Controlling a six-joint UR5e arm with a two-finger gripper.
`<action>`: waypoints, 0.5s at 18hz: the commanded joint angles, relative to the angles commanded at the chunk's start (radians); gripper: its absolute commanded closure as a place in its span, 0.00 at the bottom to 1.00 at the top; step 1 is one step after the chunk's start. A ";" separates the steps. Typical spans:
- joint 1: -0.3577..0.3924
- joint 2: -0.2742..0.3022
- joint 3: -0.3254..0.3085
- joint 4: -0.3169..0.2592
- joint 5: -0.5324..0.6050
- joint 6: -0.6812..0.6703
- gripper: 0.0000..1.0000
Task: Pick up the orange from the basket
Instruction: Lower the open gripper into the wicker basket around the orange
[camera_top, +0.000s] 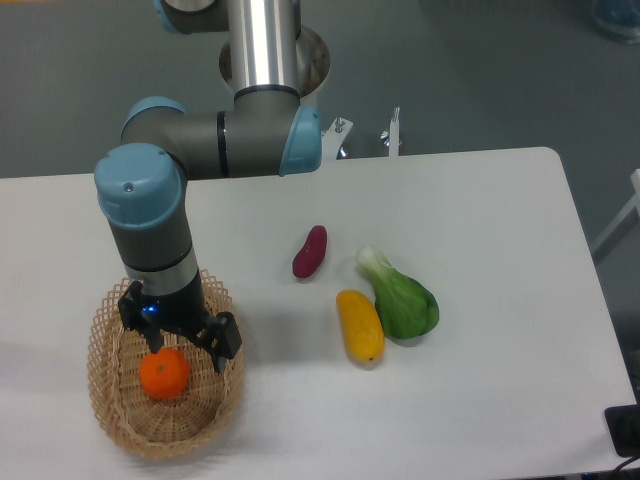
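White and rounded at its corners, the tabletop (480, 200) fills most of the view, with grey floor beyond its far edge. At the near left sits the basket (105, 400), an oval of tan wicker with an open lattice rim. The orange (164, 375) lies inside it, toward the middle of the bowl, bright and round against the weave.

Over the basket the arm (150, 215) comes down from its silver column at the top, bends through a grey joint with blue caps, and ends in the hand (166, 352), which hangs directly above the fruit. Its black body spans the upper part of the basket, with one dark finger (226, 340) reaching down on the right and the other partly hidden on the left. The fingers are spread open well above the orange, clear of its skin.

Well apart from the basket, near the middle of the tabletop, lie three vegetables: a small purple sweet potato (310, 252), an elongated yellow-orange vegetable (360, 326), and a leafy green bok choy (402, 297), touching or just beside the yellow one.
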 joint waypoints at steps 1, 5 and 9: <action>-0.002 -0.002 -0.002 0.000 0.002 0.002 0.00; -0.002 -0.003 -0.005 0.000 0.008 0.002 0.00; -0.002 -0.003 -0.006 0.000 0.006 0.002 0.00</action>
